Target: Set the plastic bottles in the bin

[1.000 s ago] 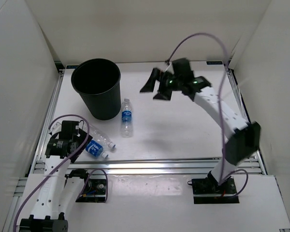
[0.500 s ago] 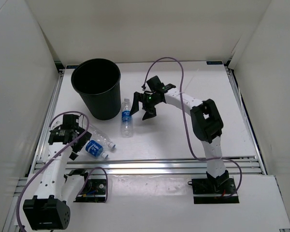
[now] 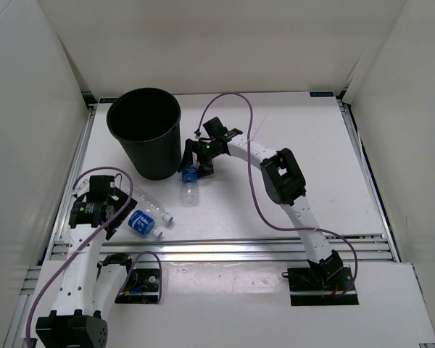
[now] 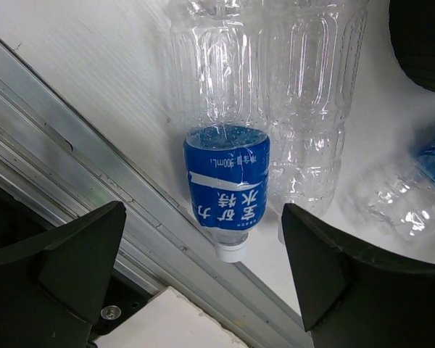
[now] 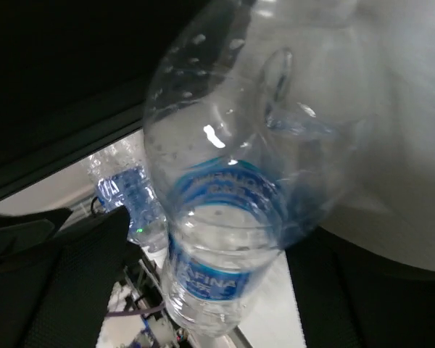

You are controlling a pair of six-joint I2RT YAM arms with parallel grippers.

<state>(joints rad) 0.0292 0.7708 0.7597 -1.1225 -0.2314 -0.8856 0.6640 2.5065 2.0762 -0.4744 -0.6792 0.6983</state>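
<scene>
- Plastic bottles: three show, all lying on their sides on the white table (image 3: 312,130). Two are clear with blue labels and one is clear with no label.
- One blue-labelled bottle (image 3: 191,185) lies just beside the bin's foot, on the side toward the table's middle, with its far end under the right gripper (image 3: 194,165).
- The second blue-labelled bottle (image 4: 227,188) and the clear unlabelled bottle (image 4: 304,109) lie side by side and touching near the near-left corner. Their caps point toward the metal rail (image 4: 94,167) along the near edge.
- One bin (image 3: 156,163), round and black, stands upright at the far-left corner.
- The right arm rises from the near-right edge, bends at a raised elbow, and stretches its forearm low toward the bin. Its fingers are spread either side of the first bottle, and the wrist view shows table between each finger and the bottle.
- The left arm rises from the near-left edge with its wrist turned down. The left gripper (image 4: 203,209) hangs above the pair by the rail, fingers wide apart, with the labelled bottle's cap end between them and untouched.
</scene>
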